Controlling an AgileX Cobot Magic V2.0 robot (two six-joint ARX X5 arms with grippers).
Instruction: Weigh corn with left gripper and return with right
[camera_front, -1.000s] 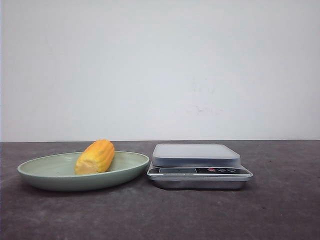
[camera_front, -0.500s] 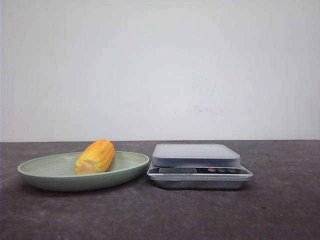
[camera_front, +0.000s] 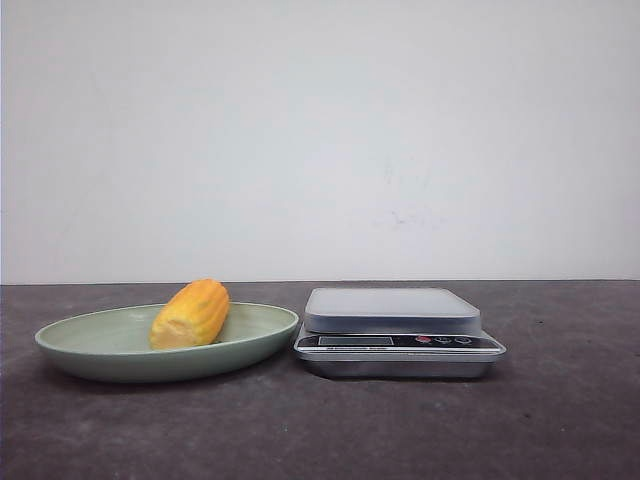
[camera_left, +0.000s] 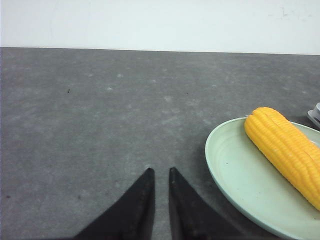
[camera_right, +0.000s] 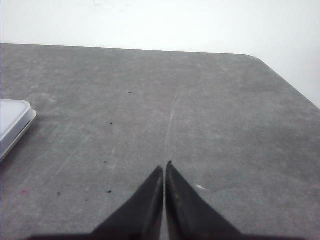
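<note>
— Yellow-orange corn (camera_front: 191, 313) lies on its side in the pale green plate (camera_front: 90, 352), which sits just left of the kitchen scale (camera_front: 397, 331), their rims almost touching. Nothing else is in the plate, and the scale's platform is bare.

— And the claws?

— The left gripper (camera_left: 160, 176) has its fingers nearly together, only a thin slit between the tips, holding nothing; it hangs over bare tabletop (camera_left: 100, 115) to the left of the plate. The right gripper (camera_right: 164, 170) is pinched closed and empty, out to the right of the scale.

— What might go wrong?

— The cob is round and ribbed, so I'd guess it could roll in the shallow plate if a finger nudges it off-centre. Those left fingers would need to spread well before descending, or they'd just push it. A low approach could also catch the plate's rim and shove it against the scale.
</note>
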